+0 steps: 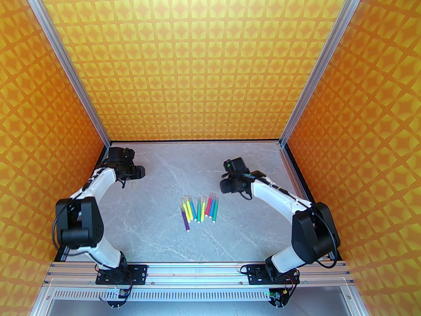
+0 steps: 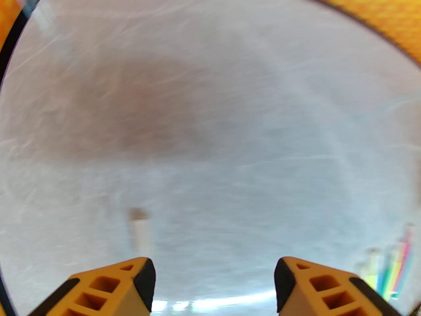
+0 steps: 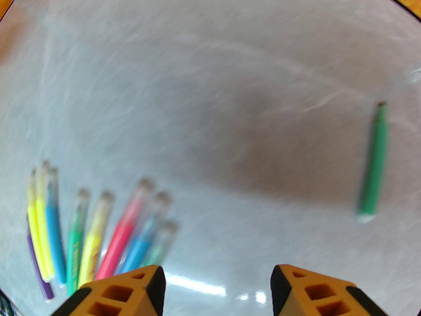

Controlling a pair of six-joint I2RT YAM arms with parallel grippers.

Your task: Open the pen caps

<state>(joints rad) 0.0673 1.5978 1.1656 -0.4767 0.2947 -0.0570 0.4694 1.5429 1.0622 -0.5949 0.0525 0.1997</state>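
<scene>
a grey marbled table [image 1: 158, 235] lies under the left gripper [image 2: 213, 275], with a blurred dark patch [image 2: 131, 110], perhaps a shadow, just ahead of it. orange patterned walls [image 1: 210, 61] and silver frame posts [image 1: 65, 61] rise beyond.

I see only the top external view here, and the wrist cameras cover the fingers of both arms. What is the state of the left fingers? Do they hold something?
Observer: The left fingers stand apart, and nothing is between them.
Operator: And on the right arm?
Observer: The right fingers stand apart too, and they hold nothing.
Operator: Does any pen lie away from the row?
Observer: Yes. A green pen lies alone on the table, well apart from the other pens. Its dark tip looks bare, without a cap.
</scene>
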